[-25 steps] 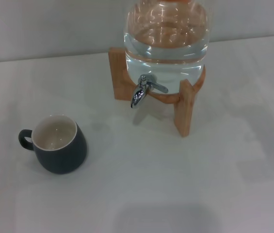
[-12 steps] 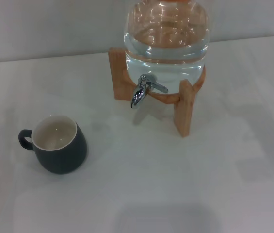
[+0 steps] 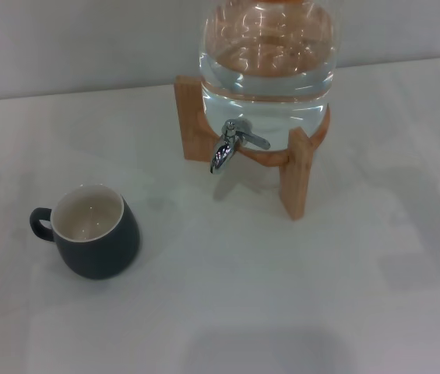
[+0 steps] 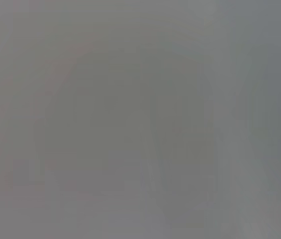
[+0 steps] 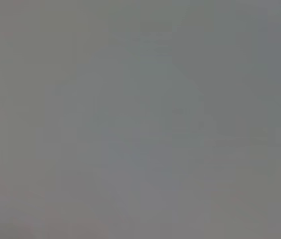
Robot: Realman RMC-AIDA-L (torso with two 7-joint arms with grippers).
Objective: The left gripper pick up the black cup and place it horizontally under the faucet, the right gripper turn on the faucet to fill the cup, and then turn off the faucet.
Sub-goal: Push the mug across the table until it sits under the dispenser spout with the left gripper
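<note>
The black cup [image 3: 95, 232] stands upright on the white table at the left of the head view, its cream inside showing and its loop handle turned to the left. The chrome faucet [image 3: 227, 146] juts from the base of a clear glass jar [image 3: 268, 62] holding water, spout pointing down, lever out to the right. Nothing sits beneath the spout. Neither the left gripper nor the right gripper shows in any view. Both wrist views give only a plain grey field.
The jar rests on a wooden stand [image 3: 297, 173] at the back centre, one leg reaching toward me. The white table [image 3: 297, 296] spreads around it, with a pale wall behind.
</note>
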